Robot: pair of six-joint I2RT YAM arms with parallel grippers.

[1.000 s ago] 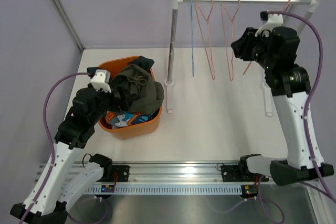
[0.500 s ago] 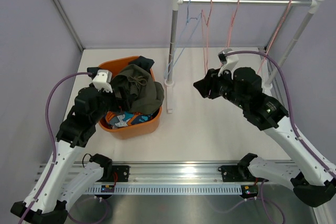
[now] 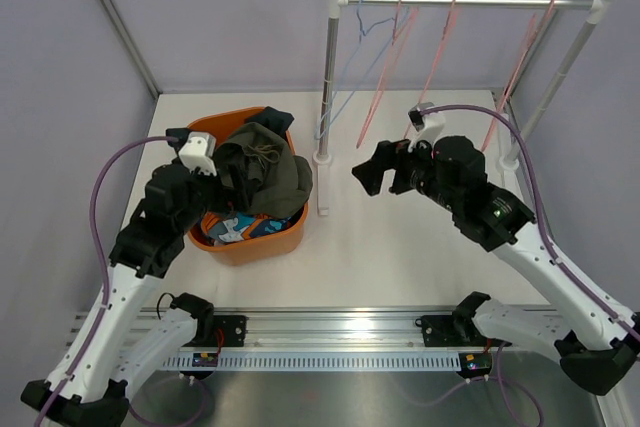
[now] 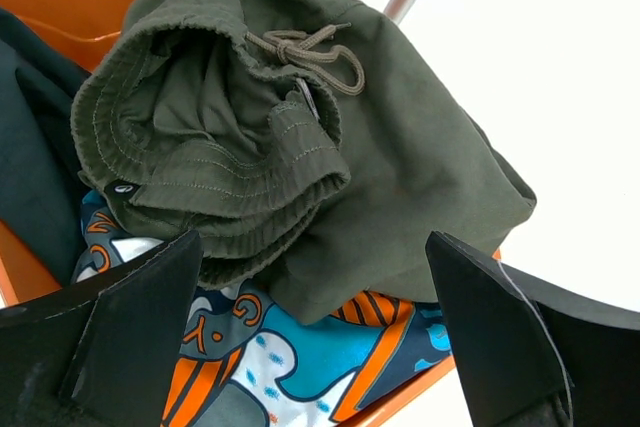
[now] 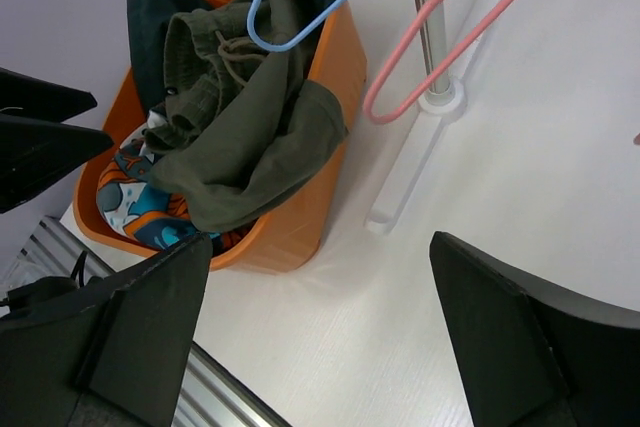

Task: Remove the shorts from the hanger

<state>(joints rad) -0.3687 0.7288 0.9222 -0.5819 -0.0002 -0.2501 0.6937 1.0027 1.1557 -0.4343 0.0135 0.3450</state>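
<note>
All the shorts lie heaped in an orange basket (image 3: 288, 237) on the left. Olive green shorts (image 3: 268, 172) with a drawstring are on top, over patterned blue-white-orange shorts (image 3: 238, 228), and dark fabric (image 3: 276, 117) hangs over the rim. In the left wrist view, the olive shorts (image 4: 300, 137) cover the patterned shorts (image 4: 300, 357). My left gripper (image 4: 318, 342) hovers open just above them, holding nothing. A blue hanger (image 3: 362, 27) and pink hangers (image 3: 385, 77) hang bare and tilted on the rail (image 3: 480, 1). My right gripper (image 3: 364, 175) is open and empty over bare table, right of the basket (image 5: 322, 197).
The rack's left post (image 3: 326, 87) stands on a white foot (image 3: 323, 187) just right of the basket. In the right wrist view, the blue hanger (image 5: 290, 22) and a pink hanger (image 5: 450, 57) dangle in front of the basket and post. A metal rail (image 3: 330, 332) runs along the near edge.
My right arm has swung down from the rail to the middle of the table and its jaws have opened. The hangers now swing tilted. My left arm has barely moved.
</note>
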